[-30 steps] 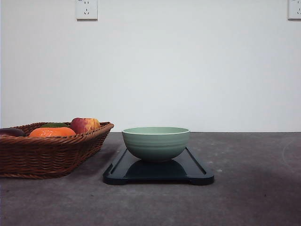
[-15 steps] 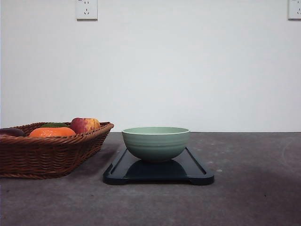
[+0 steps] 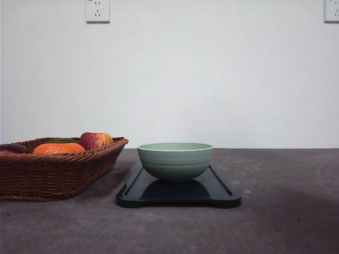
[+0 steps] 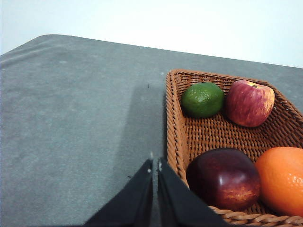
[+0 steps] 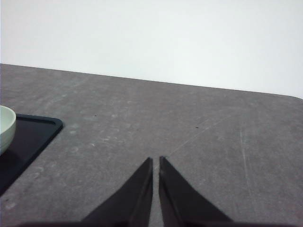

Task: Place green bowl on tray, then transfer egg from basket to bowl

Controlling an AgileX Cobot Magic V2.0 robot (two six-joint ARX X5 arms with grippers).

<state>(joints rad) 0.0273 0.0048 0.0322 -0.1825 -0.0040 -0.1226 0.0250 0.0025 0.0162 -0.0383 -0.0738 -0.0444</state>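
The pale green bowl point(image 3: 176, 160) stands upright in the middle of the dark tray point(image 3: 217, 193); its edge point(image 5: 5, 127) and a tray corner point(image 5: 38, 130) also show in the right wrist view. The brown wicker basket point(image 3: 58, 174) sits to the tray's left. The egg is hidden among the basket's contents. My left gripper point(image 4: 155, 165) is shut and empty, over the table just outside a corner of the basket's rim point(image 4: 173, 127). My right gripper point(image 5: 155, 161) is shut and empty over bare table beside the tray.
In the basket lie a green lime point(image 4: 202, 99), a red-yellow apple point(image 4: 249, 102), a dark maroon fruit point(image 4: 223, 177) and an orange point(image 4: 281, 179). Grey table point(image 5: 199, 137) stretches to the tray's right. A white wall closes the back.
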